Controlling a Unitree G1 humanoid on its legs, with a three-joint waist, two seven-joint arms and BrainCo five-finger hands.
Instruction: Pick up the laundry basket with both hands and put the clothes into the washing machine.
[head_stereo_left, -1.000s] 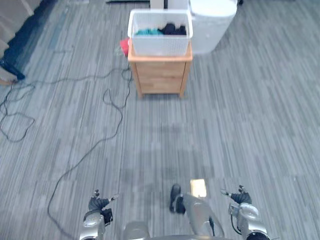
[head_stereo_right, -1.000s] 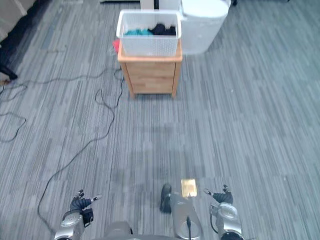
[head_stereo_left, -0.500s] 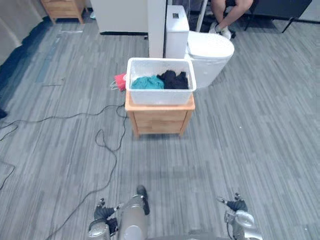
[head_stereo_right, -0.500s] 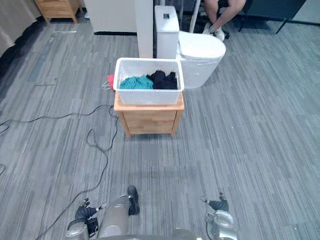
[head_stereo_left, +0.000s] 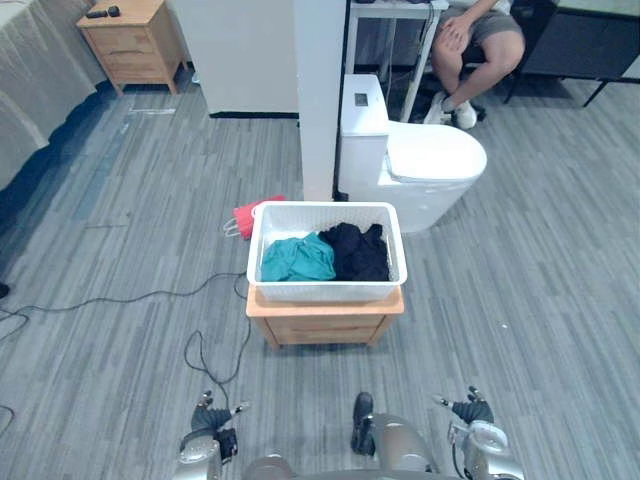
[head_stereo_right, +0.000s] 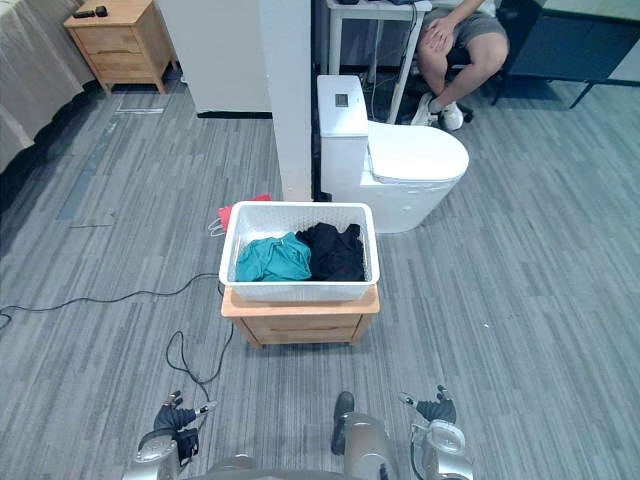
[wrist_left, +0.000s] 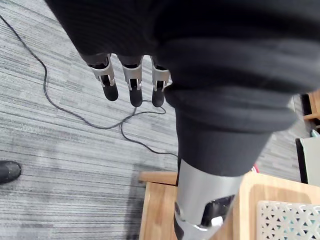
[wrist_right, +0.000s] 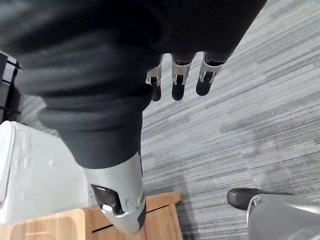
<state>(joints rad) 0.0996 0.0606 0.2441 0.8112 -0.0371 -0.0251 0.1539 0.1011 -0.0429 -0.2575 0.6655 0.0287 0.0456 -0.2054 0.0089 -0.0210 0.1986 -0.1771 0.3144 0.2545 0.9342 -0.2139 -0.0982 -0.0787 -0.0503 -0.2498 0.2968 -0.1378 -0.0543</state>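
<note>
1. Two hands low and empty: left hand (head_stereo_left: 208, 420) and right hand (head_stereo_left: 470, 411), hanging at either side, well short of the work.
2. On the left, fingers (wrist_left: 133, 86) straight and slack, aimed at bare floor (wrist_left: 60, 145), gripping nothing; on the right, fingers (wrist_right: 181, 80) likewise extended, nothing held.
3. Well ahead of the fingers, roughly midway between the two hands, basket (head_stereo_left: 326, 292) sitting square on a cabinet (head_stereo_left: 325, 326); raised like that, probably, to bring the rim within reach without a deep stoop.
4. Inside, teal cloth (head_stereo_left: 298, 258) toward the left fingers' side, black cloth (head_stereo_left: 358, 252) toward the right, both below the rim, so unlikely to spill in a level lift.
5. Just beyond the basket, farther from the fingers, toilet (head_stereo_left: 435, 165); red item (head_stereo_left: 252, 214) by the basket's far left corner; seated person (head_stereo_left: 480, 40) farther off again.
6. Judged stage: approach only, grasp not yet begun.
7. Next, probably: close in, bring one hand to each short side, hook fingers under the rim, lift evenly; otherwise a tilted basket and clothes on the floor.
</note>
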